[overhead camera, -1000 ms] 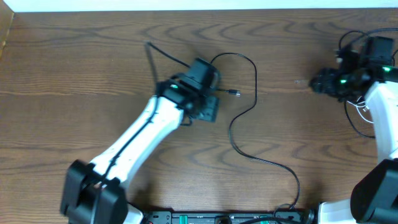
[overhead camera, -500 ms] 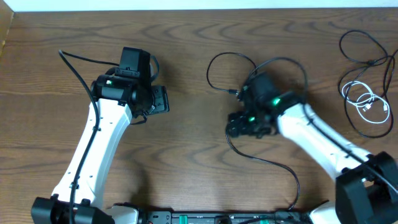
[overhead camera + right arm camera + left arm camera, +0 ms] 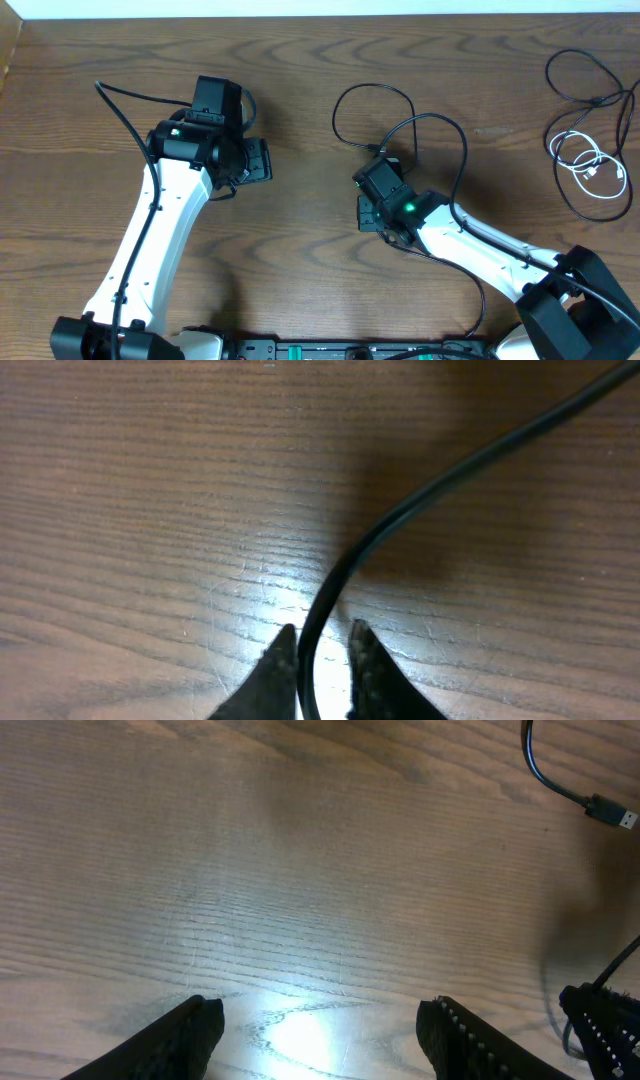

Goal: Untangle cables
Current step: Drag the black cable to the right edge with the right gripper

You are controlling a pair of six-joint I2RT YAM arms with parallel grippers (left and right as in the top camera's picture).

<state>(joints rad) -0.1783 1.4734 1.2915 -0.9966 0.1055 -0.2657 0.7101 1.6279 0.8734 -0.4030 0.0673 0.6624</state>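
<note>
A long black cable (image 3: 412, 108) loops across the table's middle, and its small plug (image 3: 376, 150) lies by the loop. My right gripper (image 3: 372, 215) sits low over this cable. In the right wrist view its fingertips (image 3: 285, 660) are closing on the black cable (image 3: 420, 505), which runs up and to the right from between them. My left gripper (image 3: 262, 160) hovers left of the loop, open and holding nothing. In the left wrist view its fingers (image 3: 195, 1025) stand wide apart over bare wood, with the plug (image 3: 610, 813) at the top right. Another black cable (image 3: 590, 80) and a white cable (image 3: 590, 165) lie at the far right.
The black cable trails from the right gripper toward the front edge (image 3: 478, 295). The left arm's own thick wire (image 3: 125, 105) arcs out at the far left. The wooden table top (image 3: 300, 260) lies between the two arms.
The right arm came from the far right to the middle, then shifted down and left and began closing on the black cable. The left arm swung left, then stayed still.
</note>
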